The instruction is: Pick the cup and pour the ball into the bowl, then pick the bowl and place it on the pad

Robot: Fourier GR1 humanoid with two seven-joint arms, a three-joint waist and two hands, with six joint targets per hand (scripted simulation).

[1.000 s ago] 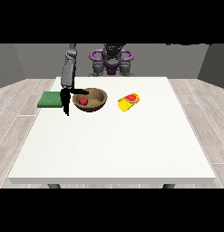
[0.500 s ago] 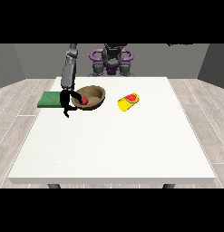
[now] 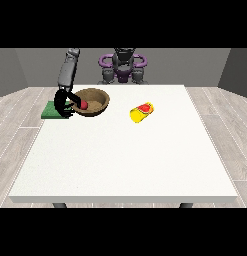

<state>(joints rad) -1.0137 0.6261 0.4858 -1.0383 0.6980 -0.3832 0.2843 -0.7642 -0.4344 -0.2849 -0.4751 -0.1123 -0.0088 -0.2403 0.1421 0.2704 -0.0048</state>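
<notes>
The brown bowl [image 3: 93,101] sits tilted at the table's far left, with the red ball [image 3: 83,105] inside near its left rim. The black hand at the view's left [image 3: 61,103] is curled round the bowl's left rim. Directly left of the bowl, partly under that hand, lies the green pad [image 3: 50,110]. To the right of the bowl, apart from it, the yellow cup [image 3: 141,112] lies on its side with a red patch showing. No hand shows at the view's right.
The white table [image 3: 125,155] stretches wide toward the camera. The robot's torso [image 3: 123,66] stands behind the far edge. The pad lies close to the table's left edge.
The hand at the view's left has carried the bowl, ball inside, a little leftward and upward toward the pad. The cup has stayed in place.
</notes>
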